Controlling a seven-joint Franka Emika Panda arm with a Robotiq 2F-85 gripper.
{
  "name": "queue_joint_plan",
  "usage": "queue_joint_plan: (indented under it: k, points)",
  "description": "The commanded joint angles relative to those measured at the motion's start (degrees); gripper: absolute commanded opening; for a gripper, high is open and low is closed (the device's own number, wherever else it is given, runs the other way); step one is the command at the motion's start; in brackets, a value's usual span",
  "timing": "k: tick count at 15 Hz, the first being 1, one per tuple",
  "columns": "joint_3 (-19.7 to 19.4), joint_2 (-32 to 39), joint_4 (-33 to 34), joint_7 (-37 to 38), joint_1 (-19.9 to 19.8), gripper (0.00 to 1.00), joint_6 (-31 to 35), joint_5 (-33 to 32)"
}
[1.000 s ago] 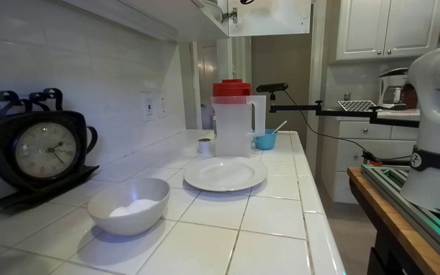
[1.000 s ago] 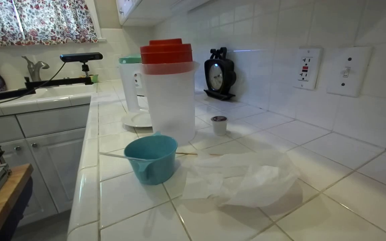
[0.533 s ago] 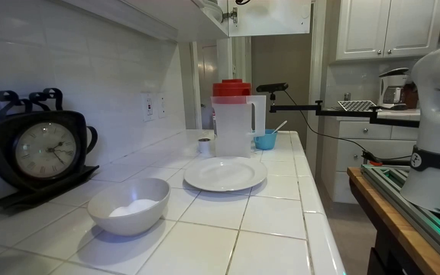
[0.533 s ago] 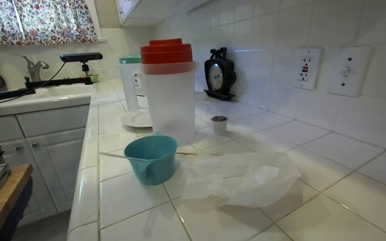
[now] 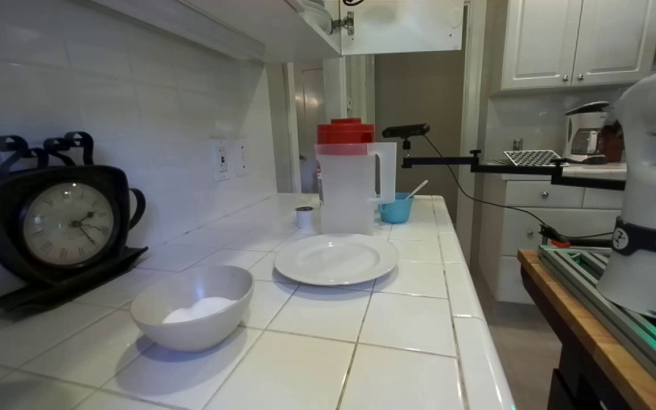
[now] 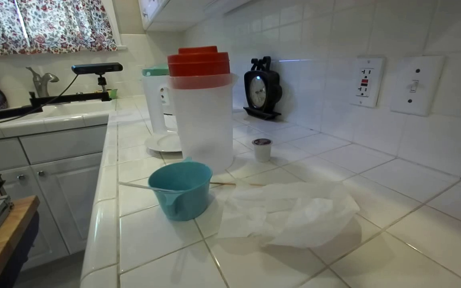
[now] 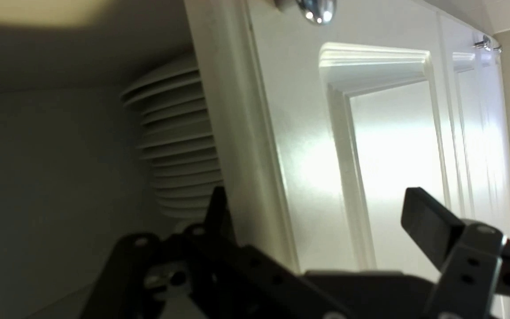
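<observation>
My gripper [image 7: 316, 195] is open and holds nothing. It reaches up into the wrist view from the bottom, with its dark fingers wide apart. The white cabinet frame edge [image 7: 246, 146] and part of a white panelled door [image 7: 290, 110] show between the fingers. One finger stands at the dark cabinet opening, in front of the stack of white plates [image 7: 179, 128]; whether it touches the frame or plates I cannot tell. The other finger [image 7: 432, 226] is over the door's panel. The plates also show in an exterior view [image 5: 318, 16], beside an open cabinet door [image 5: 408, 25].
A silver knob [image 7: 318, 9] sits on the panelled door. Below, the tiled counter [image 5: 402, 376] bears a grey bowl [image 5: 191, 336], a white plate [image 5: 336, 259], a red-lidded pitcher [image 5: 346, 188], a black clock [image 5: 69, 225] and a blue cup [image 6: 180, 200]. Crumpled paper [image 6: 294, 216] lies near the cup.
The arm at the right edge of an exterior view has leaned slightly left. The black loop at the top, near the open cabinet door, has shifted left. The things on the counter have not moved.
</observation>
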Motion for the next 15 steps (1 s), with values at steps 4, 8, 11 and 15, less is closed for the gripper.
queue_joint_plan:
  k: [4,8,11,15]
  points:
    - [1.1,-0.4,0.9,-0.6,-2.7,1.0,-5.6,2.8]
    - [1.5,-2.2,-0.3,1.3,-3.1,1.0,-6.3,1.5]
    - [1.9,-4.0,-1.1,3.4,-3.3,1.0,-6.3,0.1]
    - [2.9,-7.0,-2.4,8.7,-3.5,1.0,-5.8,-5.2]
